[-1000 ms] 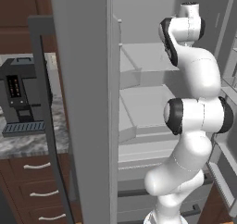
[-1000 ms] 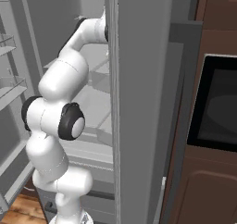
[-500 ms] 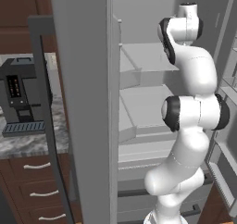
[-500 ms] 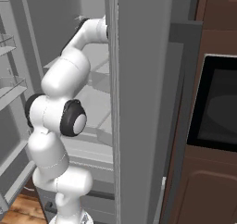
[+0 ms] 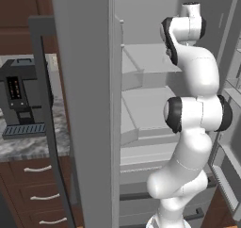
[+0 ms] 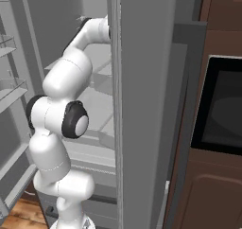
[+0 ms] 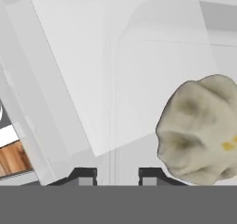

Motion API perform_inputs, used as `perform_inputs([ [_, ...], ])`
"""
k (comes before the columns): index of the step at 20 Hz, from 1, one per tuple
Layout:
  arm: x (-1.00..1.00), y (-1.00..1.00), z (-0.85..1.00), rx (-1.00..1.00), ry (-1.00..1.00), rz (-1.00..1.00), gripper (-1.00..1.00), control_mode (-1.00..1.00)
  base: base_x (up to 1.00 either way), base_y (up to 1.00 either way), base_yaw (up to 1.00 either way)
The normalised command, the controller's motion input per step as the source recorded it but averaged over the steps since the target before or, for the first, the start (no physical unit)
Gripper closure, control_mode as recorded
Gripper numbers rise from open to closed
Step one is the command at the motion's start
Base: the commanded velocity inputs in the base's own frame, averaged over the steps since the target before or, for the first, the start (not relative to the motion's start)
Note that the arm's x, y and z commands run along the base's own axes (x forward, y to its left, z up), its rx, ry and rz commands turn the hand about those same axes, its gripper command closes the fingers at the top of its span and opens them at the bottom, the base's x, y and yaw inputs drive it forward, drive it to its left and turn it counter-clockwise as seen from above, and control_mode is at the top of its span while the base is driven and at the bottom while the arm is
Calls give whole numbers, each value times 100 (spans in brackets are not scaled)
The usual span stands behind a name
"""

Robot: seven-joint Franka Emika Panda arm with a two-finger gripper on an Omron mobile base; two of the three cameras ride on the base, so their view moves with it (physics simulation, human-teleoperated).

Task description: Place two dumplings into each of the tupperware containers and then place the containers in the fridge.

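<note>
White arm with dark joints (image 5: pixel 195 114) rises in front of the tall silver-grey steel fridge (image 5: pixel 84 104) and reaches up high into its open interior; its upper end sits near the top of the cavity in the left base view. In the right base view the arm (image 6: pixel 59 124) bends up and to the right, and its far end goes behind the edge of the grey fridge door panel (image 6: pixel 142 105), so the hand itself is hidden there.

Hand view: the two small dark finger tips of the gripper (image 7: pixel 117 176) stand a little apart at the bottom edge, a narrow gap between them, nothing pinched in that gap. Jaws are parted slightly, not wide.

Pale beige lumpy dumpling (image 7: pixel 199 130) sits large at the lower right of the hand view (a small yellow fleck on its right side), just right of the right finger tip (image 7: pixel 150 174); whether it touches the tip I cannot tell. It lies over a pale, flat fridge shelf surface (image 7: pixel 125 56) that runs diagonally across that view. Whether it rests on the shelf or is off it is unclear.

Left of the fridge in the left base view: a black coffee machine (image 5: pixel 21 102) on a speckled stone counter (image 5: pixel 28 144), brown drawers with pale handles (image 5: pixel 37 194) below. Right base view shows a black microwave front (image 6: pixel 222 110) set in brown cabinetry, well right of the door.
</note>
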Motion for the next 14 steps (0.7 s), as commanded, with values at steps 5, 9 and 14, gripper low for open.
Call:
perform_inputs([
  [5, 0, 0, 0, 0, 0, 0, -100, -100, 0, 0, 0],
  [9, -5, 3, 18, 0, -1, 0, -100, -100, 0, 0, 0],
  [14, -31, 15, 16, 0, -5, 0, -100, -100, 0, 0, 0],
])
